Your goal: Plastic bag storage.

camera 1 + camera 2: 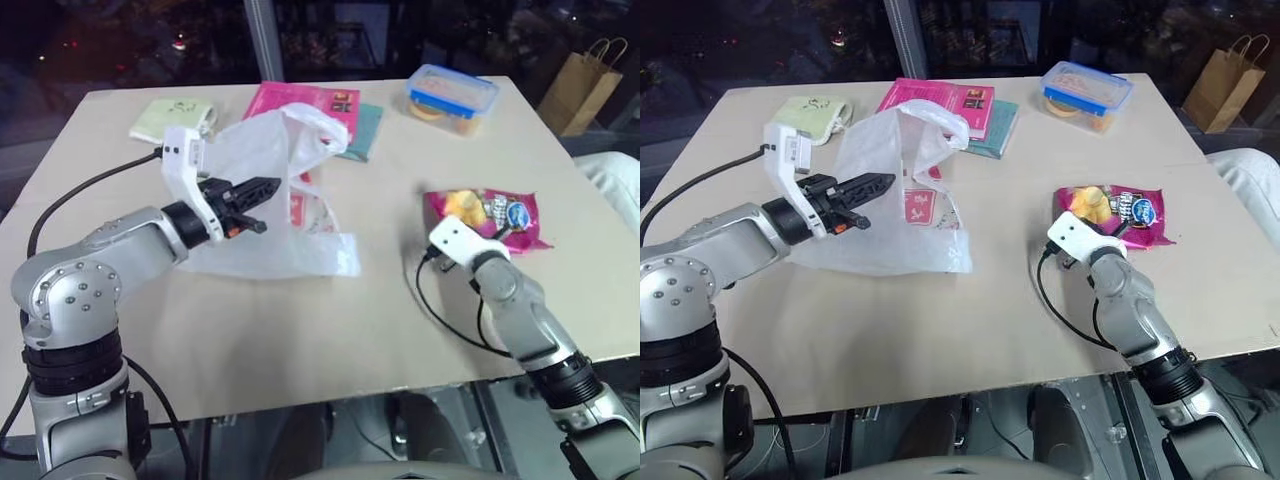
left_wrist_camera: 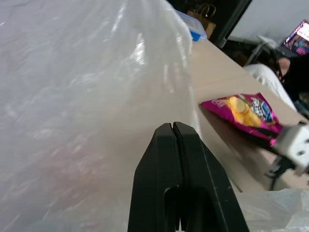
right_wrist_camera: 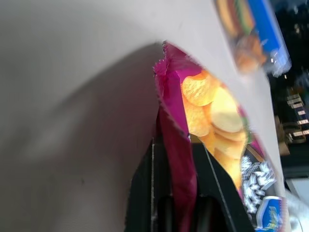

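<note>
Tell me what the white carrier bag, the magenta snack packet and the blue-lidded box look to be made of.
Large translucent white shopping bag: thin plastic film, probably polythene; it crinkles, glints, and the table shows through it.
Shiny magenta chips packet: glossy printed film, likely foil-lined; it has a crimped end seam.
Clear box with blue lid: seemingly rigid plastic; its contents show through the walls.

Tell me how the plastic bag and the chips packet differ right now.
The plastic bag is translucent white with red printed squares; the chips packet is opaque shiny magenta with pictured chips. The bag is much bigger and stands partly puffed up; the packet is held up at a tilt. The bag sits at the shut left gripper; the packet's edge is pinched by the right gripper. Only the bag rests on the table.
</note>
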Robot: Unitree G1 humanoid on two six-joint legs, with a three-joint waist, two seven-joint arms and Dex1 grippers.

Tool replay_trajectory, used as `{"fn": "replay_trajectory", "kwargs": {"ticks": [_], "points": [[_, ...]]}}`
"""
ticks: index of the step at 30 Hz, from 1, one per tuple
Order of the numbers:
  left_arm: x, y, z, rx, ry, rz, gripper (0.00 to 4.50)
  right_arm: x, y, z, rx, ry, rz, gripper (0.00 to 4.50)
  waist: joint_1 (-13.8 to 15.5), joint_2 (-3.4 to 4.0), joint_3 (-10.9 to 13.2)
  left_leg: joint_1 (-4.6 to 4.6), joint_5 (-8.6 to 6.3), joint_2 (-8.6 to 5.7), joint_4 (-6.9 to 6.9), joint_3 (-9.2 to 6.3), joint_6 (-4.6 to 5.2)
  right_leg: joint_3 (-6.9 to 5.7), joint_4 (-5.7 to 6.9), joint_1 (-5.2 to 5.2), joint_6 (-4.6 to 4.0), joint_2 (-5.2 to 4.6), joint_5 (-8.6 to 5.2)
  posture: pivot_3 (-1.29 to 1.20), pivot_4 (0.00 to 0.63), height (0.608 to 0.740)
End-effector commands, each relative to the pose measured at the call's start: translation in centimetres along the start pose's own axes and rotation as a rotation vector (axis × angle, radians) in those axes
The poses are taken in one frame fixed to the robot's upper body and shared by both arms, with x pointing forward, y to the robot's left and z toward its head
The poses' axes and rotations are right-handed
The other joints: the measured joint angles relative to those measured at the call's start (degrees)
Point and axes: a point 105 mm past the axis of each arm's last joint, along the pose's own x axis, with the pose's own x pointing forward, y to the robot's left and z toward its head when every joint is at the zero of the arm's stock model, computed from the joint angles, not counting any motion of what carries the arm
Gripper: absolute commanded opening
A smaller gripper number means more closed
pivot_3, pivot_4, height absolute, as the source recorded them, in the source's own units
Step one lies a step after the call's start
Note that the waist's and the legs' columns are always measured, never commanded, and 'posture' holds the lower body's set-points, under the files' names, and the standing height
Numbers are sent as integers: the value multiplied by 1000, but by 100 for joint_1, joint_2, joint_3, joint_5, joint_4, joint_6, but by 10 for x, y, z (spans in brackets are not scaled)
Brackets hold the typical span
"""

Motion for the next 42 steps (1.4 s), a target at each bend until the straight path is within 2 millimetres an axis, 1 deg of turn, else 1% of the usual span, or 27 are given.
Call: {"fn": "replay_trajectory", "kwargs": {"ticks": [1, 2, 3, 4, 6, 9, 10, 11, 15, 19, 24, 25, 26, 27, 28, 31, 32, 33, 34, 35, 36, 37, 38, 39, 40, 41, 42], "points": [[-13, -15, 14, 102, -22, -69, 512, -25, -27, 50, 56, -221, 17, 0, -2, 1, 0, 0, 0, 2, 0, 0, 0, 0, 0, 0, 0, 2, 0, 0, 150, 740], [-15, -19, 17, 134, -24, -87, 528, -28, -31, 56, 64, -241, 22, 0, -1, 1, 0, 0, 0, 3, 0, 0, 0, 0, 0, 0, 0, 3, 0, 0, 150, 740], [-15, -24, 20, 176, -22, -99, 1118, -32, -34, 61, 74, -265, 34, 0, 10, 0, 1, 1, 0, 4, 0, 0, 0, 0, 0, 1, 0, 4, 0, 0, 150, 740], [-13, -25, 21, 242, -9, -72, 1369, -35, -35, 67, 78, -292, 49, 0, 19, 0, 1, -1, 0, 3, -1, -1, 1, 0, -2, 1, 1, 4, -1, 0, 150, 740], [-9, -27, 23, 330, -1, -34, 2152, -42, -34, 82, 115, -374, 104, 0, 45, -1, 1, 1, -1, 1, 0, 0, 1, 0, -3, 4, 1, 2, -2, 0, 150, 740], [0, -28, 26, 469, 5, 28, 3645, -55, -36, 104, 239, -494, 191, 0, 45, 0, 2, 4, -1, 1, 1, -4, 1, -4, -4, 10, 9, 1, -7, 0, 150, 740], [2, -30, 26, 504, 10, 32, 3941, -58, -38, 108, 263, -515, 211, 0, 40, 0, 2, 4, -1, 1, 0, -3, 1, -4, -4, 9, 9, 1, -6, 0, 150, 740], [6, -27, 24, 510, 35, 63, 4411, -61, -38, 109, 260, -528, 235, 0, 38, 1, 3, 3, -1, 2, 0, -4, 1, -5, -3, 9, 8, 1, -6, 0, 150, 740], [20, -11, 20, 619, 123, 216, 4411, -63, -42, 105, 239, -523, 257, 0, 40, 3, 4, 2, -1, -1, 1, -4, 1, -4, -4, 9, 3, 2, -2, 0, 150, 740], [32, -4, 14, 631, 169, 314, 4411, -61, -44, 105, 242, -523, 256, 0, 37, 3, 5, 2, -1, 0, 0, -4, 1, -4, -4, 8, 18, 2, -11, 0, 150, 740], [53, 6, -2, 628, 187, 392, 4411, -64, -43, 105, 242, -520, 266, 0, 36, 3, 5, 2, -1, 0, 0, -2, 1, -2, -3, 7, 9, 2, -5, 0, 150, 740], [54, 9, -2, 624, 174, 418, 4176, -64, -43, 105, 241, -518, 267, 0, 37, 3, 5, 1, -1, 0, 1, -3, 1, -3, -2, 6, 2, 2, -1, 0, 150, 740], [54, 13, -2, 640, 172, 445, 3835, -66, -43, 105, 240, -518, 269, 0, 36, 3, 5, -1, -1, 0, 1, -4, 1, -3, -3, 6, 2, 2, -1, 0, 150, 740], [52, 17, -3, 644, 171, 484, 3617, -67, -43, 106, 241, -520, 271, 0, 32, 3, 5, -1, -1, 0, 1, -3, 1, -3, -2, 6, 2, 2, -1, 0, 150, 740], [50, 21, -2, 650, 159, 509, 3287, -68, -43, 106, 241, -522, 272, 0, 29, 3, 5, -2, -1, 0, 1, -2, 1, -2, -2, 4, 1, 2, 0, 0, 150, 740], [46, 27, 1, 673, 132, 545, 1944, -71, -43, 107, 240, -526, 280, 0, 29, 3, 5, -2, -1, 1, 0, -1, 1, 1, -2, 1, 0, 2, -1, 0, 150, 740], [45, 26, 5, 656, 95, 540, 1430, -72, -43, 107, 245, -527, 282, 0, 33, 3, 5, -2, -1, 1, -1, -1, 1, 1, -2, 1, 0, 2, -1, 0, 150, 740], [45, 23, 8, 615, 58, 519, 1102, -72, -43, 107, 248, -526, 284, 0, 35, 3, 5, -3, -1, 1, -1, -1, 1, 0, -2, 0, 0, 2, -1, 0, 150, 740], [43, 21, 11, 549, 18, 494, 625, -73, -44, 107, 249, -525, 284, 0, 38, 3, 5, -4, -1, 1, 0, 0, 1, 0, -2, 1, 0, 1, -1, 0, 150, 740], [40, 20, 15, 473, -21, 469, 527, -73, -44, 106, 250, -524, 285, 0, 49, 3, 5, -4, -1, 0, 0, 0, 1, 0, -4, 1, 1, 1, 0, 0, 150, 740], [38, 20, 17, 424, -45, 453, 209, -73, -44, 106, 250, -522, 286, 0, 49, 3, 5, -6, -1, -1, 3, -1, 1, -2, -4, 1, 1, -3, 0, 0, 150, 740], [34, 22, 20, 387, -62, 444, 209, -73, -44, 105, 251, -521, 287, 0, 47, 3, 5, -6, -1, -1, 3, -1, 1, -2, -4, 1, 1, -3, 0, 0, 150, 740], [30, 23, 20, 296, -63, 386, 209, -73, -44, 104, 252, -519, 286, 0, 44, 3, 5, -7, -1, -1, 3, -2, 1, -3, -4, 1, 1, -3, 0, 0, 150, 740], [22, 27, 28, 200, -99, 348, 209, -72, -45, 103, 258, -517, 286, 0, 41, 3, 5, -6, -1, -1, 3, -2, 1, -3, -2, 1, 1, -4, 0, 0, 150, 740], [13, 35, 34, 141, -123, 341, 209, -72, -45, 101, 262, -513, 285, 0, 27, 3, 5, -6, -1, 0, 3, -3, 1, -5, -2, 1, 1, -2, 0, 0, 150, 740], [7, 39, 37, 90, -128, 311, 209, -72, -45, 100, 261, -510, 285, 0, 17, 3, 5, -5, -1, 0, 3, -2, 1, -4, -1, 0, 1, -2, 0, 0, 150, 740], [2, 42, 41, 89, -135, 310, 209, -72, -44, 98, 261, -508, 286, 0, 11, 3, 5, -5, 0, 2, 3, -2, 1, -4, 0, 0, 1, 1, 0, 0, 150, 740]]}}
